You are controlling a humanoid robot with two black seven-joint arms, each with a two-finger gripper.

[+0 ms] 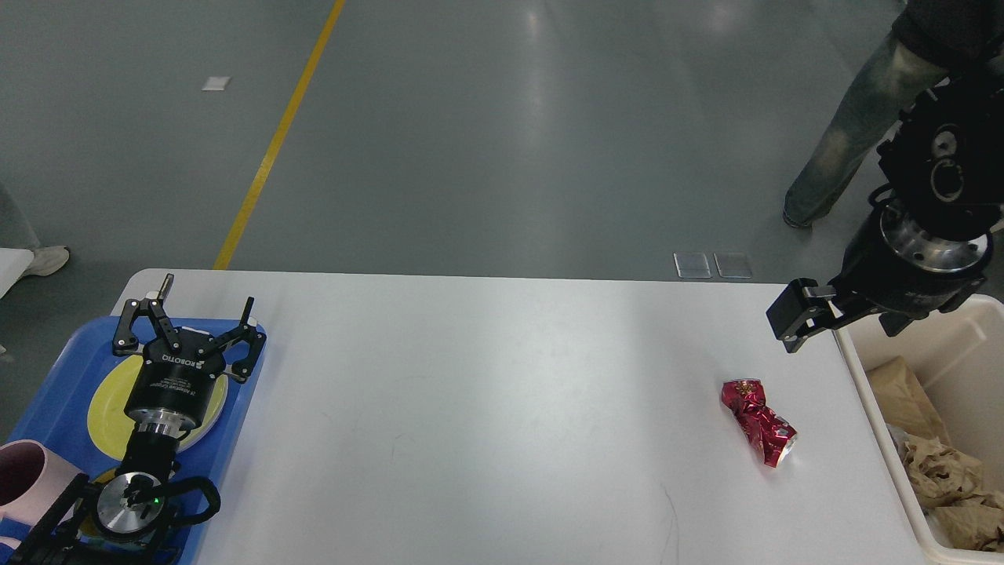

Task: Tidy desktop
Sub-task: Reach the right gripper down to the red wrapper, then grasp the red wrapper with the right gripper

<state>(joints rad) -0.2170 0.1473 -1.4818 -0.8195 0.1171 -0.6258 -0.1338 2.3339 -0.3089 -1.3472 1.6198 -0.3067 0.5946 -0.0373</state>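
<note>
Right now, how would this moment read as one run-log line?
left gripper: open over blue tray | right gripper: state unclear, above desktop | red wrapper: on desktop, untouched

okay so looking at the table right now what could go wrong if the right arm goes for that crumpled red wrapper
The red wrapper is crumpled foil lying flat on the desktop, so it might slip or skid from a pinch. The right gripper sits close to the cream bin rim and could clip it. A person's leg stands near that arm.
</note>
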